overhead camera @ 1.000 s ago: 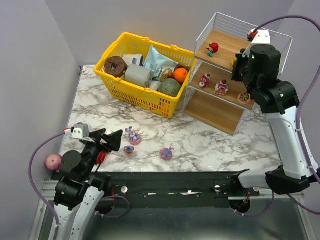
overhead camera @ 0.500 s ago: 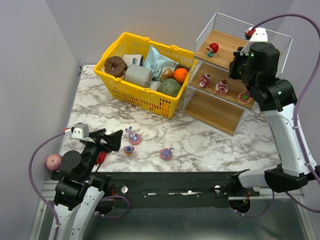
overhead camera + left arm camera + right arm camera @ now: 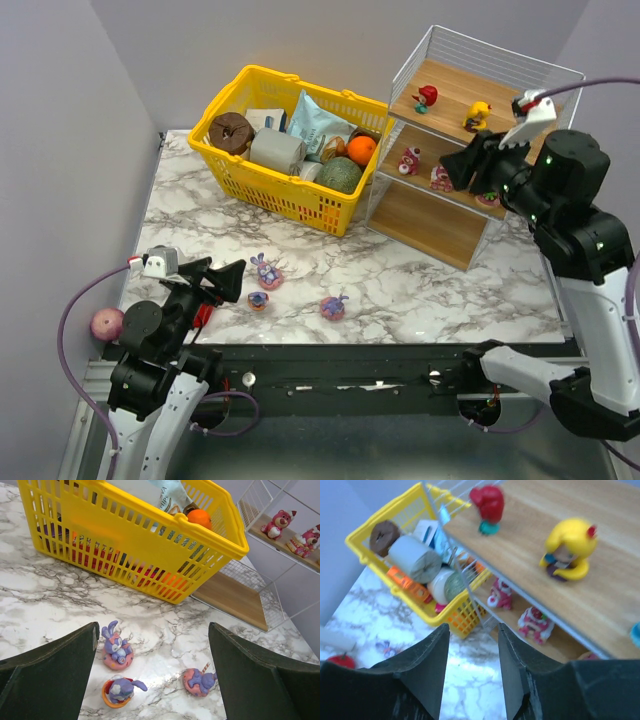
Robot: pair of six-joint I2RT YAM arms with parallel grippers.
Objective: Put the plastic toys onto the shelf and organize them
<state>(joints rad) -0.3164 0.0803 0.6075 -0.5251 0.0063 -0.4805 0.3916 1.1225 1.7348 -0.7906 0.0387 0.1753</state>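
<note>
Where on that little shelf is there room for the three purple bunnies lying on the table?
The lowest board looks wholly bare, so it is the easiest spot. The top board has a gap between the red figure and the yellow figure. The middle board is crowded: pink figures line it.

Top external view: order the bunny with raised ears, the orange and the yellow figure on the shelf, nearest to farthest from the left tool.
1. The bunny, on the table just right of the left tool.
2. The orange, in the yellow basket, farther back and right.
3. The yellow figure, on the top board of the shelf, far right rear.
</note>
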